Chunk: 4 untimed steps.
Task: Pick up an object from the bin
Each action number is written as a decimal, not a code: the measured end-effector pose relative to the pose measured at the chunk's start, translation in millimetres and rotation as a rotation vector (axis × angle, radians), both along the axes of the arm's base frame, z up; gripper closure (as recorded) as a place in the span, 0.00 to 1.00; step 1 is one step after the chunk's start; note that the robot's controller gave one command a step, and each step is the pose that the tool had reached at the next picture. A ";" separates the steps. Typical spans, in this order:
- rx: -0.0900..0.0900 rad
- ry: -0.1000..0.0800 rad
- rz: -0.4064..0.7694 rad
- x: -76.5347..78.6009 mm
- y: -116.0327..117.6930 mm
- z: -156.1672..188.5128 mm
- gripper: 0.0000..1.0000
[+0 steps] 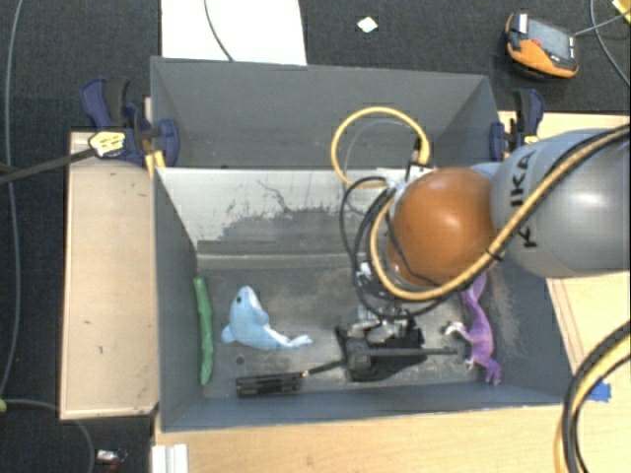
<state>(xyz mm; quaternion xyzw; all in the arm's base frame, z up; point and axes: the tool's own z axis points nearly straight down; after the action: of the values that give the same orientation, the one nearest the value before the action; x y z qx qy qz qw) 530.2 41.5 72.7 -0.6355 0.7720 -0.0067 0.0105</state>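
Arm: the grey arm (582, 205) comes in from 3 o'clock, its orange cover (439, 227) hanging over the right half of the bin (296, 116), with looped cables (375, 126) around it.
Jaws: low over the bin floor, just off centre towards 5 o'clock, below the orange cover. I cannot tell whether they are apart or together.
Black block (380, 365): right under the orange cover, at 5 o'clock. I cannot tell whether it is part of the gripper or a separate thing, nor, if it is separate, whether the jaws touch it.
Black tool (268, 384): at 7 o'clock, close to the front wall. It lies flat, and its thin shaft points towards the gripper.
Blue dolphin toy (256, 325): at 9 o'clock on the floor, its tail towards the centre, well apart from the jaws.
Green stick (203, 328): at 9 o'clock, lying along the foot of the left wall, just beside the dolphin.
Purple animal toy (479, 335): at 3 o'clock by the right wall, near the jaws and partly under the arm's cables.
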 end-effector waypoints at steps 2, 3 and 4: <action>0.001 -0.004 0.025 -9.7 -6.3 46.6 1.00; 0.003 -0.001 -0.006 -14.7 -2.2 39.2 1.00; 0.003 -0.013 0.026 -17.6 4.8 129.1 1.00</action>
<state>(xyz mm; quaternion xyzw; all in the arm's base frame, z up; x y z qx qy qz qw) 512.6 46.2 201.7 -0.6456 0.7634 -0.0096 0.0163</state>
